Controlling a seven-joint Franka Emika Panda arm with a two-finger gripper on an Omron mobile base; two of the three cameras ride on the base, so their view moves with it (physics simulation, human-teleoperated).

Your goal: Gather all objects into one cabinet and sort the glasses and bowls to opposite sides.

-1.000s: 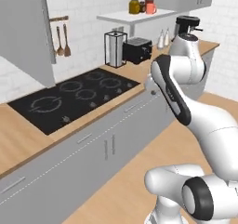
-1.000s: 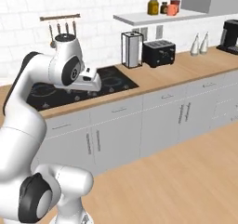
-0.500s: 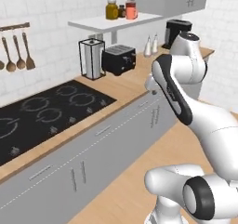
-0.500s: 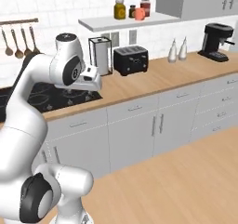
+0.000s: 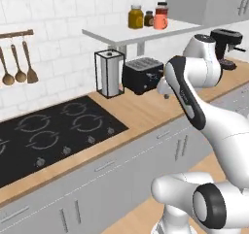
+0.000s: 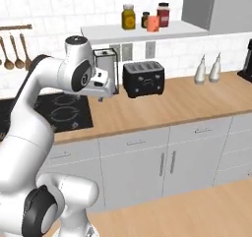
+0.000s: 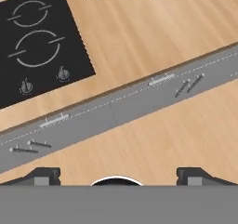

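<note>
The salmon-orange cup (image 5: pixel 160 22) stands on the white wall shelf (image 5: pixel 112 34), just right of the yellow jar (image 5: pixel 135 17) and near a red jar (image 6: pixel 163 14). The claw (image 7: pixel 116 174) hangs spread wide over the wooden floor (image 7: pixel 139 37), gripping nothing.

No legible text, labels, brands or numbers anywhere: jars (image 6: pixel 128 16) on shelf (image 6: pixel 138 33), toaster (image 6: pixel 143 78) and hob (image 5: pixel 48 136) plain, markings too small to read.

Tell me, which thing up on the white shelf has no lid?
The salmon-orange cup at the front of the white shelf. The yellow jar, the small dark jar and the red jar beside it all wear lids.
</note>
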